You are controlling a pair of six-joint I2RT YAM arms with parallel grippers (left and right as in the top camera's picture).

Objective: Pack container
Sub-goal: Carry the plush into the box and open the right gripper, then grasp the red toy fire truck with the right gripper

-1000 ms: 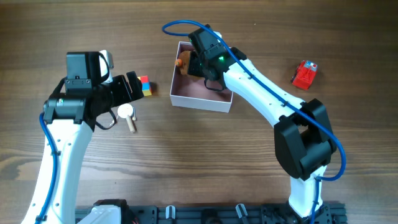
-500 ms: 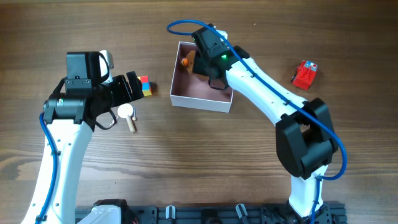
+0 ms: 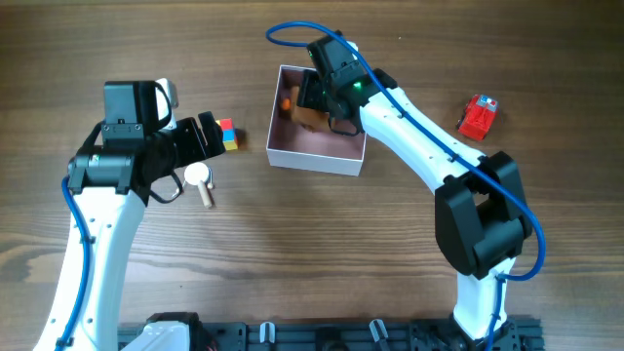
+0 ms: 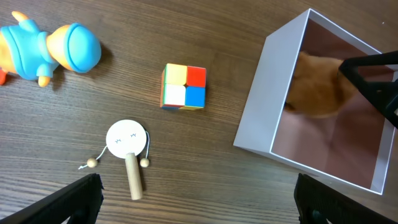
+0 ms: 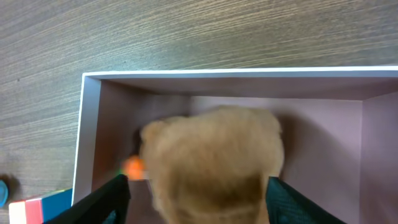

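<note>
The container (image 3: 314,159) is a square white box with a pale pink inside, at the back middle of the table; it also shows in the left wrist view (image 4: 267,106) and the right wrist view (image 5: 217,73). A tan plush toy (image 5: 211,155) with an orange bit (image 5: 132,166) sits inside it, blurred, and shows in the left wrist view (image 4: 317,93). My right gripper (image 5: 198,199) is open above the box, with its fingers on either side of the plush. My left gripper (image 4: 199,205) is open and empty, left of the container.
A multicoloured cube (image 3: 227,135) lies left of the container. A small wooden rattle drum (image 3: 201,181) lies near my left gripper. A blue and orange toy (image 4: 50,50) lies further left. A red toy (image 3: 478,116) lies at the far right.
My right gripper has shifted to the right and toward the back over the container, and the plush now sits in the box. The left arm has not moved.
</note>
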